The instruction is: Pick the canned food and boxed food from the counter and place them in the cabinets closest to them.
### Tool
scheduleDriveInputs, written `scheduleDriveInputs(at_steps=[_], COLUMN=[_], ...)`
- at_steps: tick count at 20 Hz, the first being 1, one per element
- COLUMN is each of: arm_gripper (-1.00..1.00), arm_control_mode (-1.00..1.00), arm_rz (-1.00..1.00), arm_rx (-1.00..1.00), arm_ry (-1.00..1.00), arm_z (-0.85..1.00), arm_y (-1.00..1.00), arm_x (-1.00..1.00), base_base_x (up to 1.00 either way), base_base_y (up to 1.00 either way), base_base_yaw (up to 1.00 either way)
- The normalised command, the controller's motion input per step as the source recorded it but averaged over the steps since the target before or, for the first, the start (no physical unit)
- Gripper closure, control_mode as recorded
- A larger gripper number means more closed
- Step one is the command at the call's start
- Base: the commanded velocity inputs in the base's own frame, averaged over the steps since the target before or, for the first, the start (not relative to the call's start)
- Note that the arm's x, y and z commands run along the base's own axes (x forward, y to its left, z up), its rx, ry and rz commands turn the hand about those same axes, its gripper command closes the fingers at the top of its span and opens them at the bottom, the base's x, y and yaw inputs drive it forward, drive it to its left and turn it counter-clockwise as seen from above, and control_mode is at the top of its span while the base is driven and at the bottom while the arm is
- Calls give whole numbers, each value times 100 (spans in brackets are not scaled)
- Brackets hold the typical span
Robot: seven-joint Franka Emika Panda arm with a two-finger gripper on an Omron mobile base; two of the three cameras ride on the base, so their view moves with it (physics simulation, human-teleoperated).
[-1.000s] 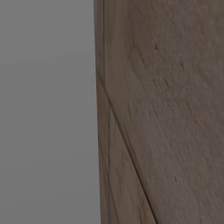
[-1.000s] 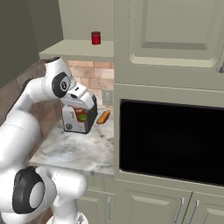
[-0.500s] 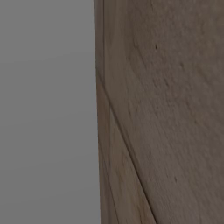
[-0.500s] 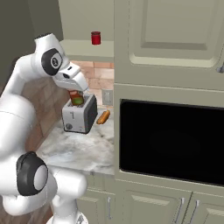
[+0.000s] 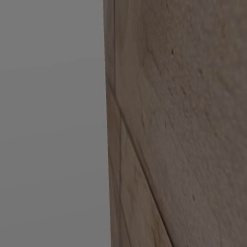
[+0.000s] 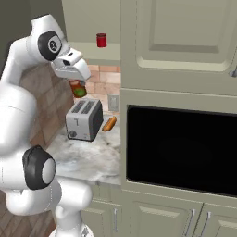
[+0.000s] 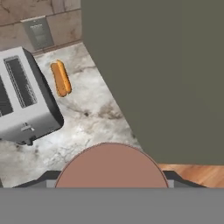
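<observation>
The olive-green cabinets [image 6: 185, 37] are seen above and to the right of the tabletop [image 6: 88, 159], with an open shelf [image 6: 111, 50] at their left end. On that shelf a small red cylindrical item is found standing upright. Below, a black appliance front [image 6: 180, 148] is set into the cabinetry, and a silver toaster [image 6: 83, 120] is left on the tabletop with an orange roll-shaped item [image 6: 109, 124] just beside it. The canned food [image 6: 78, 89] is held clear of the tabletop, above the toaster and below the shelf, clenched between the jaws; in the hand view its round top is seen between the two finger tips. What is left for the can is judged to be its raising to the nearest cabinet, its setting down on the shelf, and its release
</observation>
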Motion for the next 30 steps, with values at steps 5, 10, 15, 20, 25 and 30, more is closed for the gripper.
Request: scheduleDriveInputs(at_steps=[5,10,15,20,25,30], arm_gripper=[100,100,100,100,100,100], arm_control_mode=[-100,-100,-100,-100,-100,-100], arm_rz=[9,6,7,13,17,9], arm_rx=[-4,-2,0,0,0,0], arm_ry=[-14,-22,-17,-14,-17,-12], arm_z=[-4,34,41,-22,-46,20], arm_y=[0,0,0,0,0,0], arm_x=[-1,0,0,-7,-10,13], base_base_x=[0,0,0,0,0,0], base_base_y=[0,0,0,0,0,0], base_base_yaw=[0,0,0,0,0,0])
